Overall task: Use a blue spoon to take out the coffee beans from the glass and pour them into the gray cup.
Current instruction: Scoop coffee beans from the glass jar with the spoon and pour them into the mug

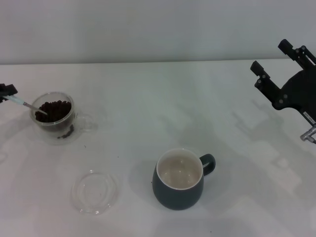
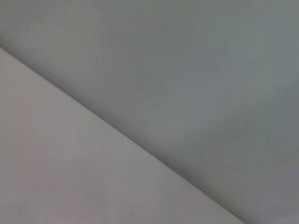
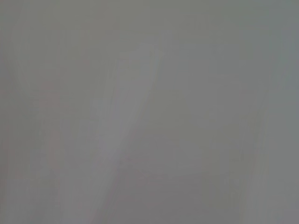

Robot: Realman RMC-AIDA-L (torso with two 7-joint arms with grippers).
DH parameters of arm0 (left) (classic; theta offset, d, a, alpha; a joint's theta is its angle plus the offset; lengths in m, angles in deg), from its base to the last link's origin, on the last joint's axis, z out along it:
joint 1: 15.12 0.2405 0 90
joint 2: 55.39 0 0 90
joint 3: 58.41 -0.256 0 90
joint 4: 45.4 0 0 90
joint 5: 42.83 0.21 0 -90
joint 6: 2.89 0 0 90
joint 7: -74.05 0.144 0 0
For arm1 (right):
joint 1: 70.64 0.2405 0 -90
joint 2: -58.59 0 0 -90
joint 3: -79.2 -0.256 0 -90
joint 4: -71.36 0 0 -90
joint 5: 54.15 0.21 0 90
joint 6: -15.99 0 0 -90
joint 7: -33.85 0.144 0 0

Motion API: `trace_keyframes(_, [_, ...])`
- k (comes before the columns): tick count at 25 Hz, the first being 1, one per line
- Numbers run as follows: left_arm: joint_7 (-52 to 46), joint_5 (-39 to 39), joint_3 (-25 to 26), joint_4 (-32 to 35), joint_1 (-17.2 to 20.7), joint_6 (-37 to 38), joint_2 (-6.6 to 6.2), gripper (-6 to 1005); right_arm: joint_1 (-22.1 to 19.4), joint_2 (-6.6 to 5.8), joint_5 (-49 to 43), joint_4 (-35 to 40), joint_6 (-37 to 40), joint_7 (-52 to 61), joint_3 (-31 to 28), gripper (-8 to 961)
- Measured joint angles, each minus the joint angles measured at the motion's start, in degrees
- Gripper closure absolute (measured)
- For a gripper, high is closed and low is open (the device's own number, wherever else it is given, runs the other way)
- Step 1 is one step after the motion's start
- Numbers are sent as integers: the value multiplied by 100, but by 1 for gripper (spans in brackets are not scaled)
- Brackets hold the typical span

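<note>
The glass (image 1: 53, 117) stands at the far left of the table, filled with dark coffee beans (image 1: 55, 108). The blue spoon (image 1: 27, 105) slants down into it, its metal bowl resting among the beans at the glass's left rim. At the picture's left edge my left gripper (image 1: 5, 92) holds the end of the spoon's pale handle. The gray cup (image 1: 178, 190) sits front and centre with its handle to the right, and its cream inside holds no beans. My right gripper (image 1: 270, 56) hangs open above the table's far right. Both wrist views show only blank grey surfaces.
A flat clear glass saucer (image 1: 94, 191) lies on the white table (image 1: 163, 108) between the glass and the gray cup, toward the front left. A few dark beans (image 1: 64, 132) show low at the glass's base. A grey wall backs the table.
</note>
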Motion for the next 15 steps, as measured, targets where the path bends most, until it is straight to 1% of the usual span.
trace_keyframes(6, [0,-392,1,-144,83,96,24,866,18,0,0,-1,-44,0,17,255])
trace_keyframes(7, [-1,-678,1,-268,147,144,27,866,18,-1,0,-1,-44,0,19,255])
trace_keyframes(9, [-1,-678,1,-268,147,144,27,865,18,-5,0,-1,-44,0,21,255])
trace_keyframes(10, [-1,-900,1,-340,231,195,31,865,17,-7,0,-1,-44,0,21,255])
trace_keyframes(13, [0,-991,1,-355,278,218,48,866,5,-8,0,-1,-44,0,21,255])
trace_keyframes(15, [1,-1146,0,-368,391,233,98,866,3,-9,1,-1,-44,0,22,254])
